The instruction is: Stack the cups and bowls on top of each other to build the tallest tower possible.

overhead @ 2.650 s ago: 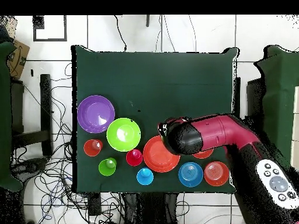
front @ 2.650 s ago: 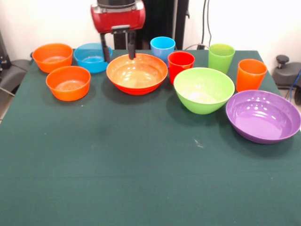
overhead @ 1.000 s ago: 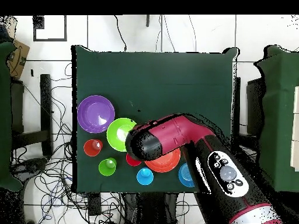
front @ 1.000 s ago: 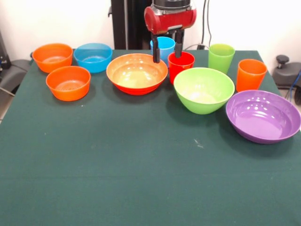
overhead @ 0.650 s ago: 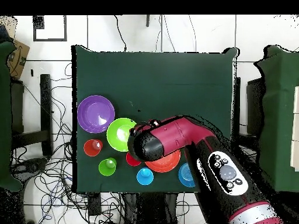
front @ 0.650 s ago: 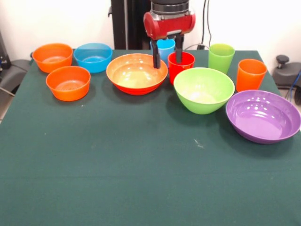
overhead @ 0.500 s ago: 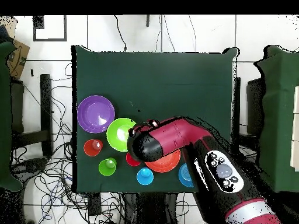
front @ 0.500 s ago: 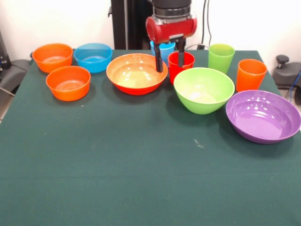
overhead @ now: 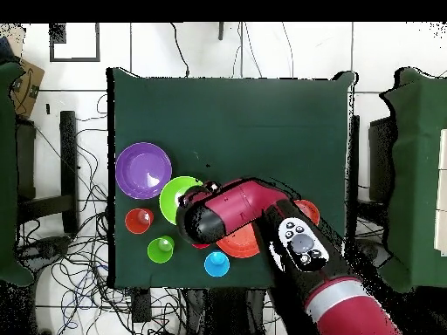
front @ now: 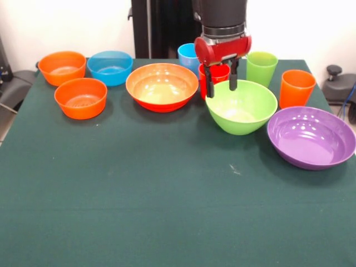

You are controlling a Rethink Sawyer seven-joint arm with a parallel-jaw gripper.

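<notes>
- The gripper (front: 221, 84) hangs over the edge of the big green bowl, near the table's (front: 139, 189) far edge. Its two fingers are apart, and they hold nothing.
- No tower is built. Every cup and bowl sits alone on the table.
- The red cup stands just behind the big green bowl (front: 241, 105), beside the big orange-red bowl (front: 162, 86). The blue cup (front: 188, 54) is right behind it.
- The green cup (front: 261, 67) and orange cup (front: 296, 87) stand toward the far right corner. The purple bowl (front: 311, 136) sits by the right edge.
- Two small orange bowls (front: 81, 97) and a small blue bowl (front: 110, 67) sit near the far left corner.
- The cups look light, hard and shiny, so they may slip.
- I would pinch the red cup across its sides, a bit below the rim.
- It could tip easily, and the green bowl is very close, so there is little room for the fingers.
</notes>
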